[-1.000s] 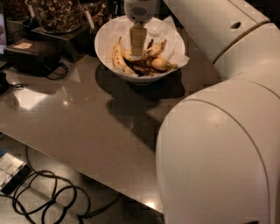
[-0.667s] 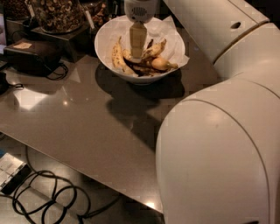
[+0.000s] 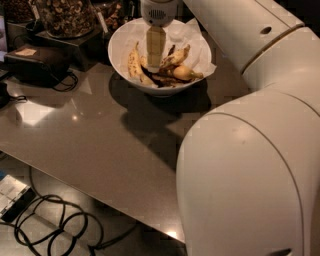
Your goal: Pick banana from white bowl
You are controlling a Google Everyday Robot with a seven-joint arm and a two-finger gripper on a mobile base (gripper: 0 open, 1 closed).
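Below the near edge of the worktop (image 3: 100,140), on the floor, black cables (image 3: 55,225) lie in loops, with a small black-and-white object (image 3: 12,197) beside them at the left. The robot's bulky white arm (image 3: 250,175) fills the near right side and reaches over the right edge of the worktop toward the far edge.

The worktop is a glossy grey-brown slab, and light glints on it near the left edge. The white bowl (image 3: 116,42) stands on it close to the far edge, about midway along, and casts a dark shadow toward the near side. Crumpled white paper (image 3: 197,45) lines the bowl and rises above its rim on the right.

The banana (image 3: 133,64), long, pale and lightly speckled, lies along the left inner wall of the bowl. To its right a round orange-yellow fruit (image 3: 183,73) sits on some dark peel, and a brown-spotted banana (image 3: 176,56) lies just behind that.

The claw (image 3: 154,64) hangs straight down into the middle of the bowl, just beside the banana on its right. The claw is fully open, but I cannot tell whether it touches the fruit.

Near the far left corner sit a black box (image 3: 35,62) with a cord and a clear jar (image 3: 65,15) of brown pieces.
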